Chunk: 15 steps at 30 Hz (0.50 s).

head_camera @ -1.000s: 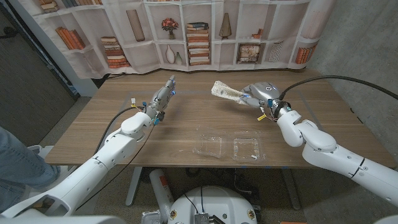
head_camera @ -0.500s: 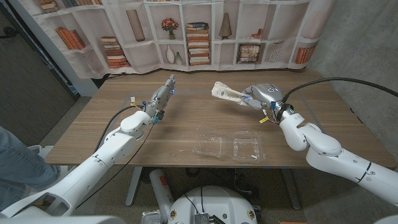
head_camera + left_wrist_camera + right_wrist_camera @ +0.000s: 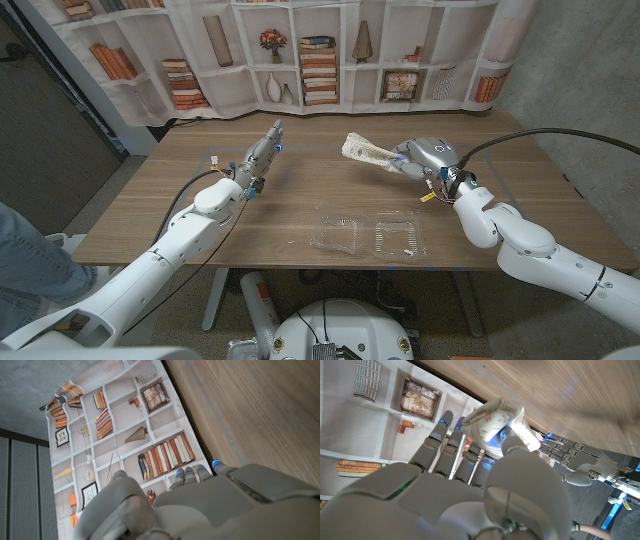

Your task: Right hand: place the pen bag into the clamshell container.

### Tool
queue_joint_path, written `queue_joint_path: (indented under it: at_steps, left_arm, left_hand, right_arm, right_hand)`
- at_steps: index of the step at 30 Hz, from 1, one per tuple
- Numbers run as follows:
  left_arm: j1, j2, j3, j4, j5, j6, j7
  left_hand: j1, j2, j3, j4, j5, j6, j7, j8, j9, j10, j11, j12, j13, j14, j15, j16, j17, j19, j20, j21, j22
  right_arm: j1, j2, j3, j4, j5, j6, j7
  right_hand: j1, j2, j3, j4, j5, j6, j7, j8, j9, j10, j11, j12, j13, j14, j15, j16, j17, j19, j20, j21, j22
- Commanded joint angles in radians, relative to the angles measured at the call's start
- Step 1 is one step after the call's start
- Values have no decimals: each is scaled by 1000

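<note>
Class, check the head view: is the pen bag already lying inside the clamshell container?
No. The right hand holds the pen bag above the table, away from the open clamshell container.

Arms: glossy white rounded shells, dark seams at joints. Left robot hand [image 3: 262,158] and right robot hand [image 3: 428,155]: grey metallic casing, blue-lit fingertips [image 3: 443,421]. Black cables loop to each wrist; small yellow tags there.

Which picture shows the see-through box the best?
The head view. There the clamshell container lies open near the table's front edge, both clear halves in sight, nothing in them. The right robot hand holds the pen bag farther back. I can't make out the container in the left or right wrist views.
</note>
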Motion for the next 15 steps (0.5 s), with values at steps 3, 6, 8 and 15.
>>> queue_joint_path:
  at_steps: [3,6,8,15]
  left_arm:
    - [-2,5,0,-10,7,4,5]
    - [-3,4,1,-12,9,8,8]
    - [-4,3,2,-13,8,11,9]
    - [-7,-1,9,-14,13,16,12]
  left_hand:
    - [4,13,-5,1,-4,1,-1,-1,2,-1,-1,-2,5,-46,5,-2,3,-115,2,0,6]
    - [4,13,-5,1,-4,2,-1,-1,2,-1,-1,-2,5,-46,5,-1,3,-115,2,0,6]
    - [5,13,-6,1,-4,2,-1,-1,2,-1,-2,-2,5,-46,6,-2,3,-115,3,0,6]
    - [5,15,-6,1,-5,1,-1,-1,2,-2,0,-3,5,-47,6,-2,3,-116,3,0,6]
  right_arm:
    - [-52,-29,27,-25,17,20,-54]
    - [-68,-39,37,-29,26,30,-71]
    - [-77,-45,44,-33,30,33,-80]
    - [-112,-71,67,-37,47,71,-128]
  right_hand:
    - [13,2,7,2,-5,13,0,-3,6,8,3,-4,2,0,-133,0,5,-1,0,-1,3]
    - [13,2,8,2,-5,15,0,-3,6,9,3,-4,2,1,-133,0,5,-1,0,-1,3]
    - [15,2,8,1,-5,16,0,-4,6,9,3,-5,2,0,-134,0,5,-1,0,-1,3]
    - [16,-1,7,0,-5,18,0,-5,6,10,3,-6,2,0,-133,-1,5,2,-2,0,3]
